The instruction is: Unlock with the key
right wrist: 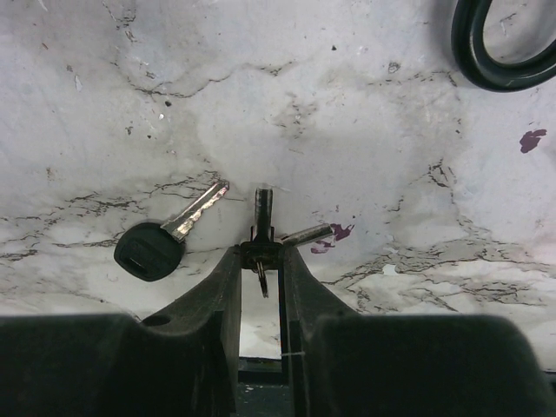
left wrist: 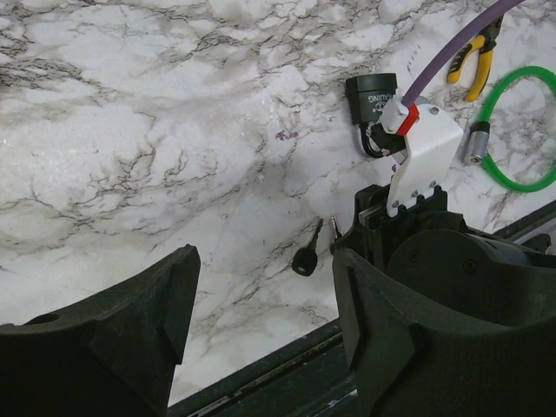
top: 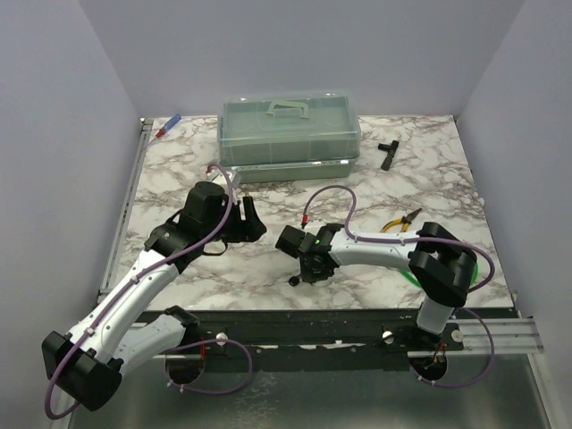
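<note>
Marble tabletop (right wrist: 347, 104): black-headed, silver-bladed key (right wrist: 149, 249) beside right claw (right wrist: 261, 258) tight on metal piece (right wrist: 263, 205); left claw (left wrist: 265, 271) wide, empty.

Small metal piece (right wrist: 263, 207) half-hidden between fingers (right wrist: 213, 295)

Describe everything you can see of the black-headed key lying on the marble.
The key is tiny, with a round black head and a short silver blade. It lies flat on the marble table, blade angled up and right in the right wrist view, untouched, beside the right end effector, which pinches a separate small metal piece.
</note>
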Controlling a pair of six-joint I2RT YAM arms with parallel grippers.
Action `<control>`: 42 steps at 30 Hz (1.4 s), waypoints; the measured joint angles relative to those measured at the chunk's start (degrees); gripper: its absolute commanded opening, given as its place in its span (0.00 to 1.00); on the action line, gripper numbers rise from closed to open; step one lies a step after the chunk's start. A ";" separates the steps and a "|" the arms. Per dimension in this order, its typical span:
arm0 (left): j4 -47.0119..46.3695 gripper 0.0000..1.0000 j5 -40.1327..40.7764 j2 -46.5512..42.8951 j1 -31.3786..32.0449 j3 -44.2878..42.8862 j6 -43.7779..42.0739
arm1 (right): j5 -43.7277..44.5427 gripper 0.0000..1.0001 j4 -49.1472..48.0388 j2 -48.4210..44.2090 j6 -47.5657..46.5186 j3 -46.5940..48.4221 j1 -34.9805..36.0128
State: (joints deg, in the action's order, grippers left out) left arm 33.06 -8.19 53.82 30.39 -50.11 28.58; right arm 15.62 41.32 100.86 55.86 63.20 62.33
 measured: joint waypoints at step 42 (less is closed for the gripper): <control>-39.71 0.60 -21.77 26.29 4.66 12.28 25.24 | 3.19 0.00 -17.00 -23.91 -6.51 -14.84 0.00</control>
State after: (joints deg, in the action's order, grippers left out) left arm -6.66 -29.95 80.12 35.05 -37.82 53.82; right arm 18.81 24.32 76.95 49.34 48.36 62.33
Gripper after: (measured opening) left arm 0.604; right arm 0.209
